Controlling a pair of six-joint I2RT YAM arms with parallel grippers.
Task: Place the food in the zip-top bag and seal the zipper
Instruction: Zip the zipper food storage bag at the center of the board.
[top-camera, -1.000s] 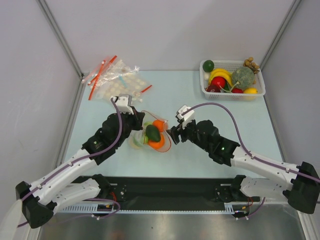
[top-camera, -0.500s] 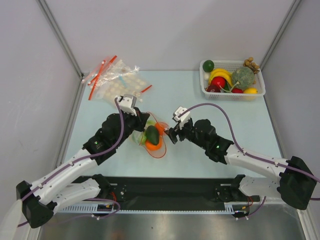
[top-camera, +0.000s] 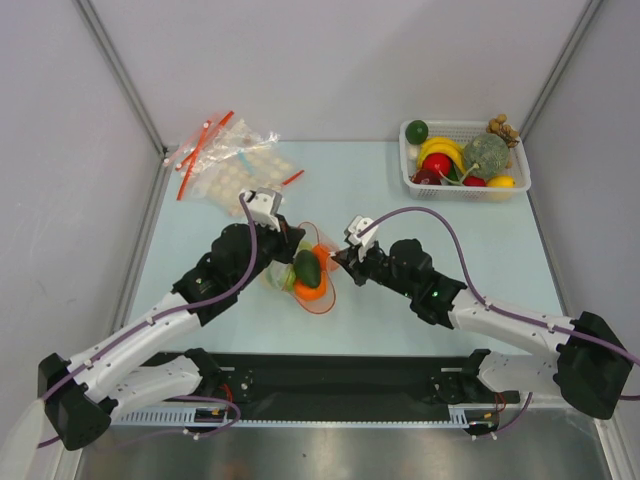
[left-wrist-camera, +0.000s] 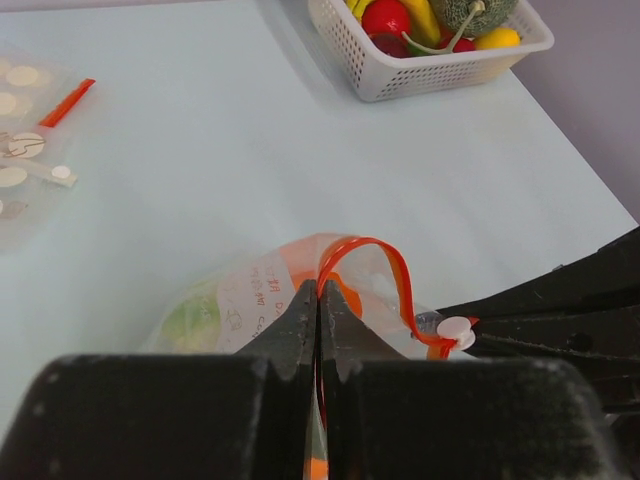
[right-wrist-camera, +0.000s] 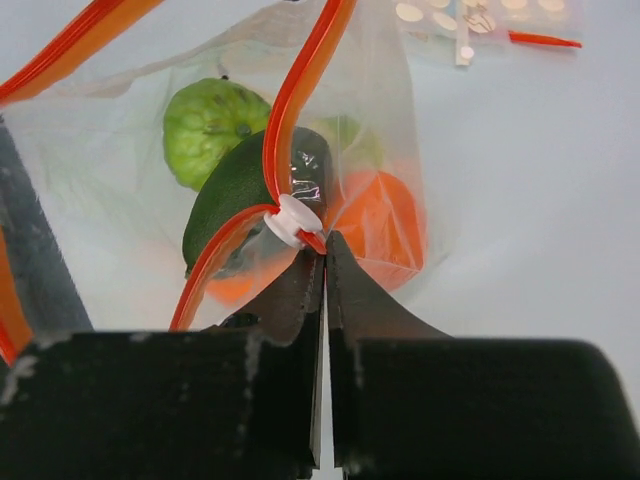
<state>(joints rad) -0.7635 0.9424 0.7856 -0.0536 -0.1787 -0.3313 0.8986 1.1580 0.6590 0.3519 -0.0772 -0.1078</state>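
Two clenched end effectors hold the bag at mid-table between the arms: the left end effector pinches the red zipper at one end of the mouth, and the right end effector pinches it just beside the white slider. The film looks thin, slippery and floppy, weighted by the food inside, so the stiffer zipper seems the only sound hold. The basket and disc-dotted pouches lie well apart on the table, blocking nothing.

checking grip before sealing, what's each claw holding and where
Left claw pinches the zip-top bag by its zipper; right claw grips the zipper at the white slider.
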